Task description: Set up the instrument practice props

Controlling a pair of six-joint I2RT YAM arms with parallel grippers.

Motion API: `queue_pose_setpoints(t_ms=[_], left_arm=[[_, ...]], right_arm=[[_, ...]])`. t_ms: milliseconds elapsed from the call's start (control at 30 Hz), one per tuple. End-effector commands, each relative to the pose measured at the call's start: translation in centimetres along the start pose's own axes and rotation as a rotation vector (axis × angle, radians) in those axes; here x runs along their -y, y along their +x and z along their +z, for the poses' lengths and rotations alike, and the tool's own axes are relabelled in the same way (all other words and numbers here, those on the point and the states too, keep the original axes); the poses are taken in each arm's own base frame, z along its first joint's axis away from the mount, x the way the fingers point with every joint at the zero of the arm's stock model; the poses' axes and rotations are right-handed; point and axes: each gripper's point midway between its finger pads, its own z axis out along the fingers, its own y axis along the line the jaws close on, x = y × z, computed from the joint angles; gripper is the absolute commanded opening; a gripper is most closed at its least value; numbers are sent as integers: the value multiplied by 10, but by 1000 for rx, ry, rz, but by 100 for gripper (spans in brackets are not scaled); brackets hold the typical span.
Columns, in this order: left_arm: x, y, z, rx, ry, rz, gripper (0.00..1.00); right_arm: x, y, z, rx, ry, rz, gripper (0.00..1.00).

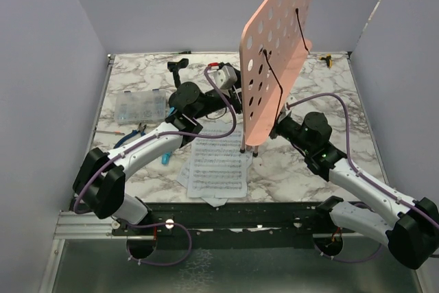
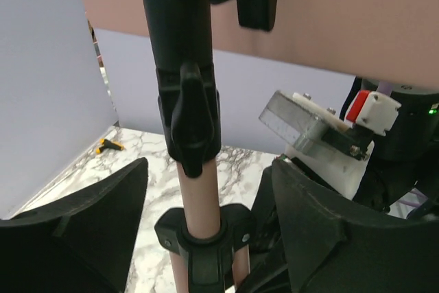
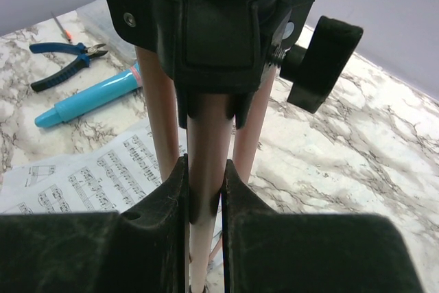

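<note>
Box [image 1: 140, 106]: small bits; right gripper [image 3: 206, 184] clamps pink stand [image 1: 278, 53].

The left arm [image 1: 147, 147] and right arm [image 1: 363, 193] are white-shelled links joined by rounded black housings, and a purple cable [image 1: 322, 94] runs along each of the 2. A small green light [image 1: 320, 163] glows on the right arm. The left fingers [image 2: 75, 231] are broad matte-black wedges; the right fingers [image 3: 89, 252] are black too.

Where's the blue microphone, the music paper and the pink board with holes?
Blue toy microphone [image 3: 96, 99]: right wrist view, its barrel.
White sheet-music pages [image 1: 218, 169]: top external view, top page's middle.
Pink music stand with hole-punched panel [image 1: 285, 53]: top external view, panel's plain centre.
</note>
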Motion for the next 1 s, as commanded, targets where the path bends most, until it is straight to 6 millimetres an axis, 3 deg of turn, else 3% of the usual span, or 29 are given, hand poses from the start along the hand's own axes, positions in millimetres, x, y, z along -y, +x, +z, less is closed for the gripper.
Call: queue_pose_setpoints(t_ms=[0,167,467,533,767,867,967], left_arm=[[9,-26,10,68,73,16,69],[9,-34,14,90,75,14,51],[7,-36,18,96,75,-2,0],[6,-38,18,103,65,-11,0],[-7,-61,19,157,-16,5,0],[-13,-67,21,174,-44,18,0],[-16,-70,25,183,-51,0,0]], right_arm=[[-3,27,-5,-109,-33,-36,1],[-4,27,-5,-113,-40,-31,1],[-3,24,-6,-135,-22,26,1],[-4,23,-8,-139,-12,56,2],[5,5,-17,-97,82,168,58],[10,-3,-24,-69,124,202,73],[10,-10,-29,-35,132,211,81]])
